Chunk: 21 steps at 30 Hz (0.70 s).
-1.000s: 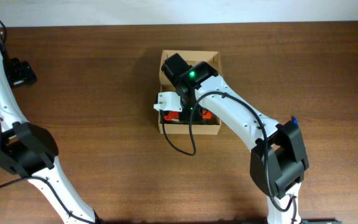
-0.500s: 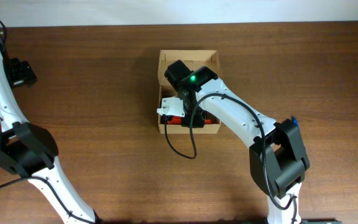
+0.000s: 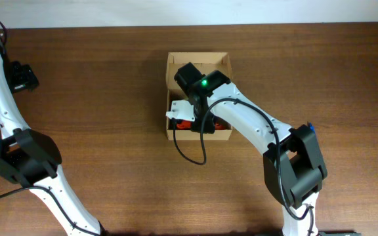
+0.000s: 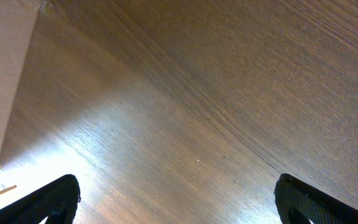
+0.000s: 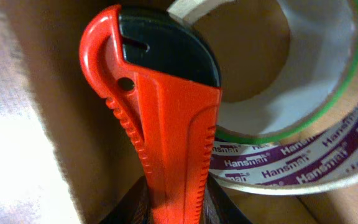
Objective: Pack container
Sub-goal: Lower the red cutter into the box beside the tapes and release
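Note:
The brown cardboard container sits open at the table's middle. My right gripper reaches down into it and is opening around an orange and black utility knife, which also shows in the overhead view. A tape roll with purple print lies in the container beside the knife. The container's inner wall is to the knife's left. My left gripper is open and empty over bare wood at the far left of the table, by the arm.
A pale surface shows at the left edge of the left wrist view. A black cable hangs from the right arm in front of the container. Brown table surrounds the container.
My right gripper has gone lower into the container with the knife, shifting slightly toward the front. The left arm has not moved.

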Available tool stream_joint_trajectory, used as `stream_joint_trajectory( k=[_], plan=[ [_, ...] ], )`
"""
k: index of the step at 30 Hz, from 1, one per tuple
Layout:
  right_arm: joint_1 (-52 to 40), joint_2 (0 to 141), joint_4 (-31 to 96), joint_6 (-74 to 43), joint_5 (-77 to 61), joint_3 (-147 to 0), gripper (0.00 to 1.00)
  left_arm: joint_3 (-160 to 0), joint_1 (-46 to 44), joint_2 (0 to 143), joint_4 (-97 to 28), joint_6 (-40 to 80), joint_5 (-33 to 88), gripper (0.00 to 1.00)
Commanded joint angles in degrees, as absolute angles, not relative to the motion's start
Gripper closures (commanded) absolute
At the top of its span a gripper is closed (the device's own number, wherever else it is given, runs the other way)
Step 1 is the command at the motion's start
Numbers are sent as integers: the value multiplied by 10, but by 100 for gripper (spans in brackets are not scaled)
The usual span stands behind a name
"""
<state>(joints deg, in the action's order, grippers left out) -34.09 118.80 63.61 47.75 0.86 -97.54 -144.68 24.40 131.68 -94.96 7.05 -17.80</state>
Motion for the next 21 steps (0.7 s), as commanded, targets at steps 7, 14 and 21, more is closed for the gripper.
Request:
stream_joint_trajectory(
  k=[7,14,21],
  plan=[
    [-321,1194,625,460,22,-968,70,-1444,246,1308,-950,64,-182,0],
    [-321,1194,621,460,22,-968,70,-1444,246,1308,-950,64,-182,0],
    [-321,1194,619,460,22,-968,61,-1444,246,1308,-950,64,-182,0]
  ],
)
